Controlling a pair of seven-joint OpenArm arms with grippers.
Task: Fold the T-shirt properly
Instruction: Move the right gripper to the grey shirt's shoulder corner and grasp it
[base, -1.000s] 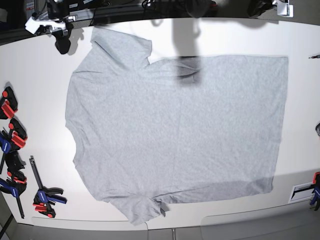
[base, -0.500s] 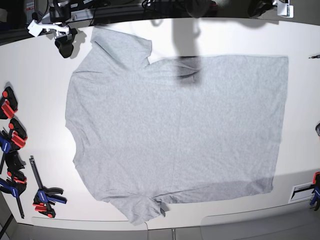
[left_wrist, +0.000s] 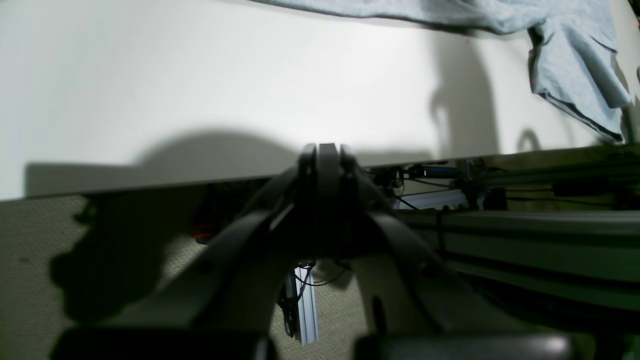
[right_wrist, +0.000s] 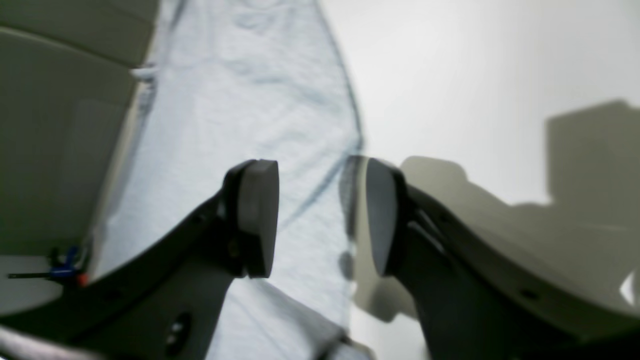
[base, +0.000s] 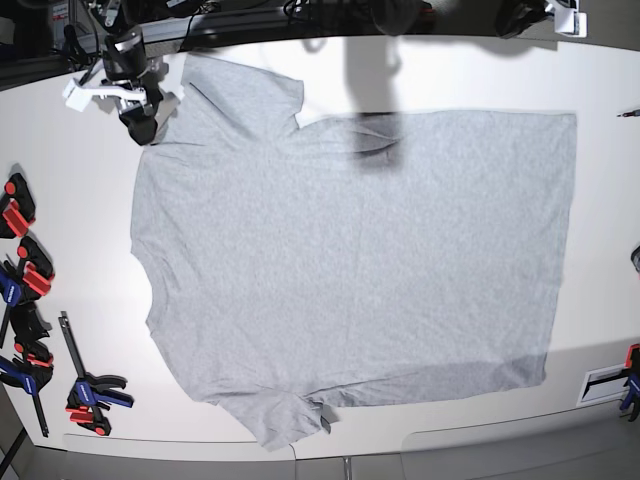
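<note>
White table (base: 600, 90), T-shirt (base: 350, 270) flat, clamps at the sides.

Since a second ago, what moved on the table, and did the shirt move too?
The right hand moved. It sank a little over the white table toward the T-shirt and now hangs at the edge of the shirt near the upper sleeve, open, holding nothing. The shirt lies flat and spread out, exactly as before. The clamps at the table's side stayed put. The left hand is shut and off the table edge.

Black curved tool (right_wrist: 312, 215) arms, flat grey pads (right_wrist: 257, 215); white bracket near wrist
</note>
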